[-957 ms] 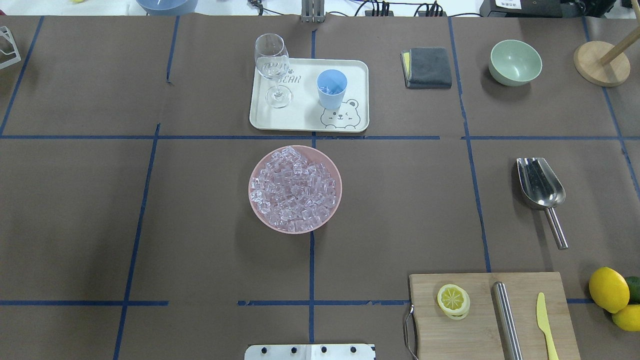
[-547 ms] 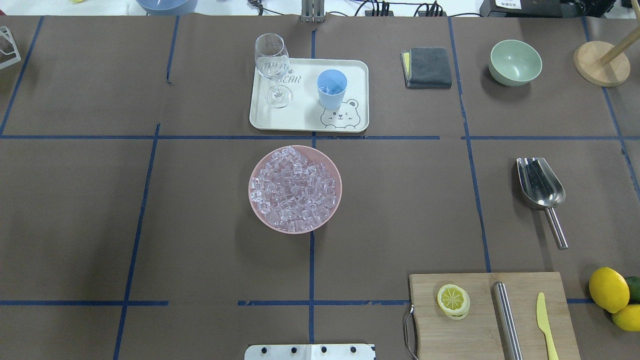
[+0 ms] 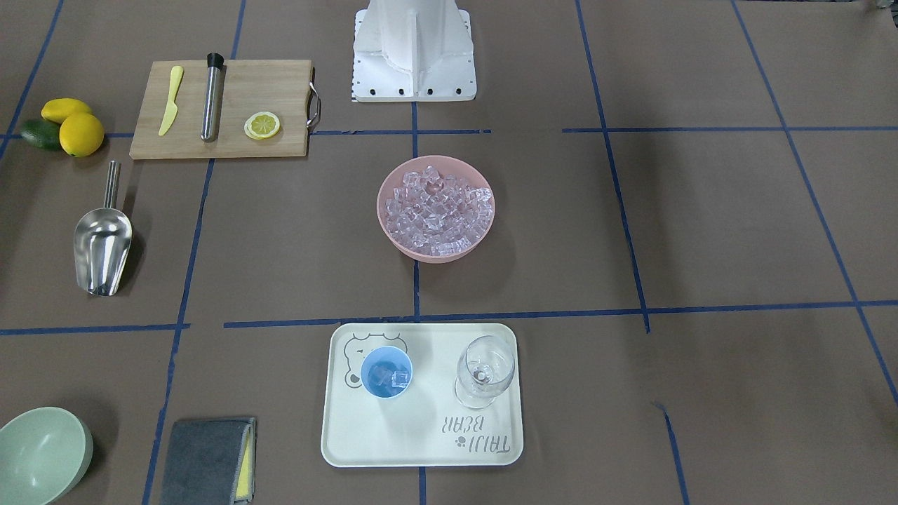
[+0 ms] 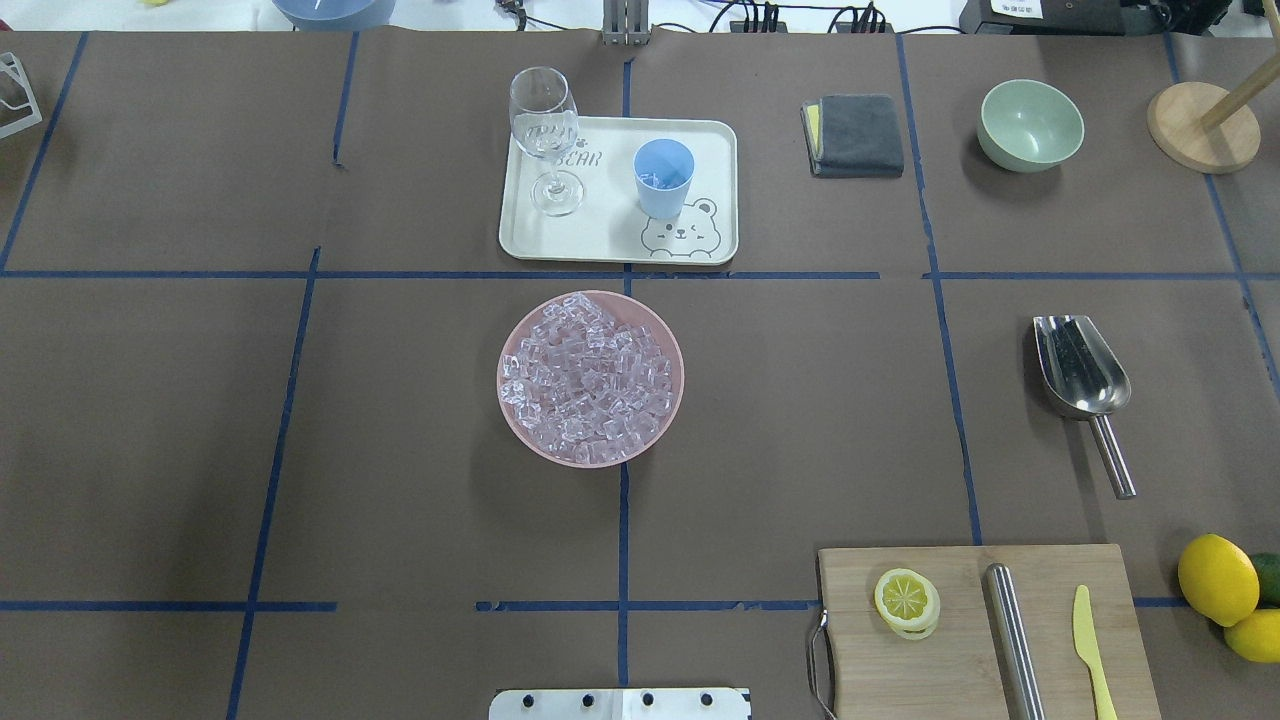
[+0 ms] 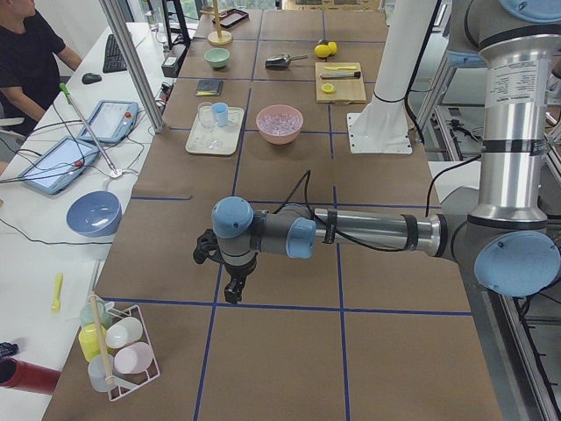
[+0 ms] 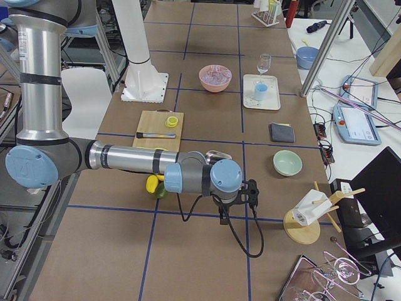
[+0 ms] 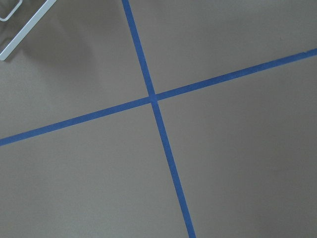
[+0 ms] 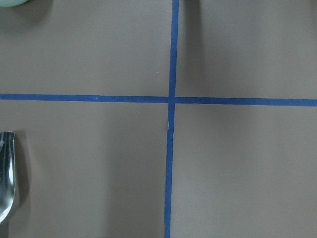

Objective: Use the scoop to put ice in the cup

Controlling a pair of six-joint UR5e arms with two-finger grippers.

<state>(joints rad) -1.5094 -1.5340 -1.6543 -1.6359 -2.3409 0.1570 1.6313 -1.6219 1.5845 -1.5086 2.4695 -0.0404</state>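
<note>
The ice [image 4: 590,378] is heaped in a pink bowl [image 4: 512,400] at the table's middle. The light-blue cup [image 4: 663,178] stands upright on a cream tray [image 4: 610,240] beyond the bowl, and the front-facing view shows a few cubes inside the cup [image 3: 386,373]. The steel scoop [image 4: 1082,372] lies on the table at the right, and its tip shows in the right wrist view [image 8: 6,173]. My left gripper [image 5: 230,291] hangs over bare table far left, and my right gripper [image 6: 223,217] far right. I cannot tell whether either is open or shut.
A wine glass [image 4: 545,130] stands on the tray beside the cup. A cutting board [image 4: 985,640] at the near right holds a lemon slice, a steel cylinder and a yellow knife. Lemons [image 4: 1217,580], a green bowl [image 4: 1030,125] and a grey cloth [image 4: 855,135] lie to the right.
</note>
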